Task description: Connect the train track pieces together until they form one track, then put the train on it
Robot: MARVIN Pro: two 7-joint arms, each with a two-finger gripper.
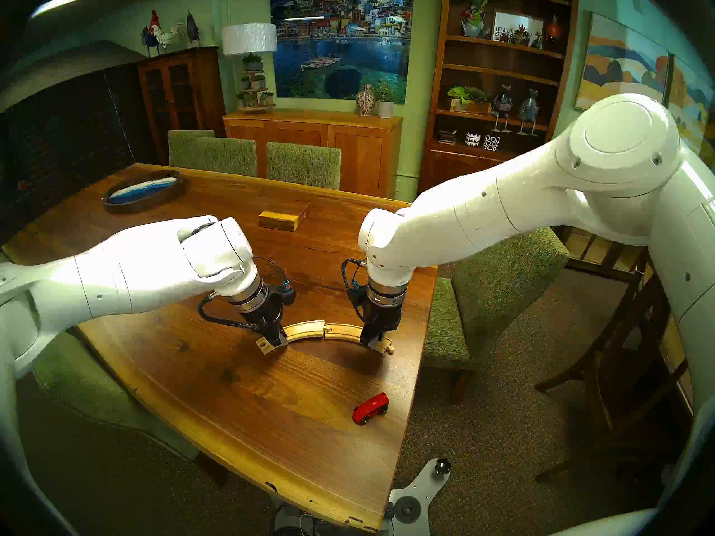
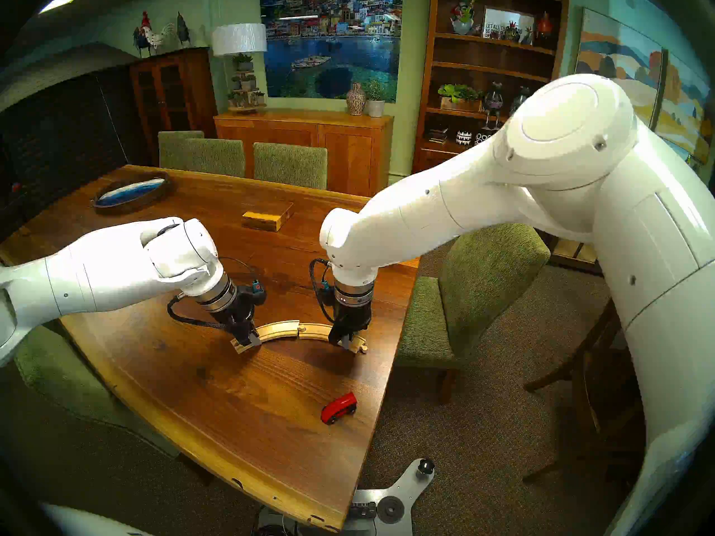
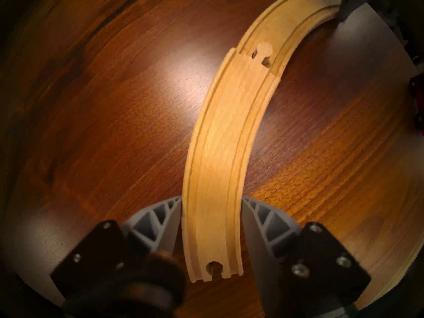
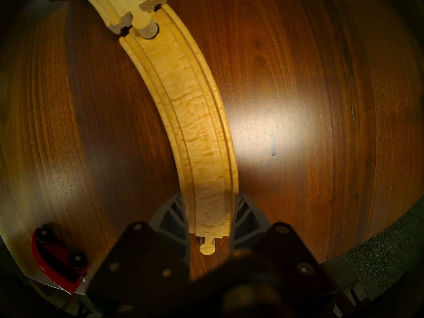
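I have both arms down on the dark brown wooden bench (image 1: 232,388), one at each end of the pale wooden arc. The left gripper (image 3: 211,218) straddles the left curved pale wooden track piece (image 3: 220,150) near its hole end; its grey ribbed fingers (image 3: 160,221) sit against or just beside the piece's two edges, and I cannot tell whether they press on it. The right gripper (image 4: 210,215) is clamped on the right curved pale wooden track piece (image 4: 190,108) just short of its free peg end, with its fingers (image 4: 174,216) tight against both sides.

At the middle, the left piece's round peg lies in the right piece's hole, but the seam is uneven: the left piece's end looks slightly raised or offset there.

The small glossy red toy train (image 1: 370,408) stands on the bench near its edge, well apart from the track, towards my side.

A rectangular yellowish wooden block (image 1: 284,219) lies farther back.
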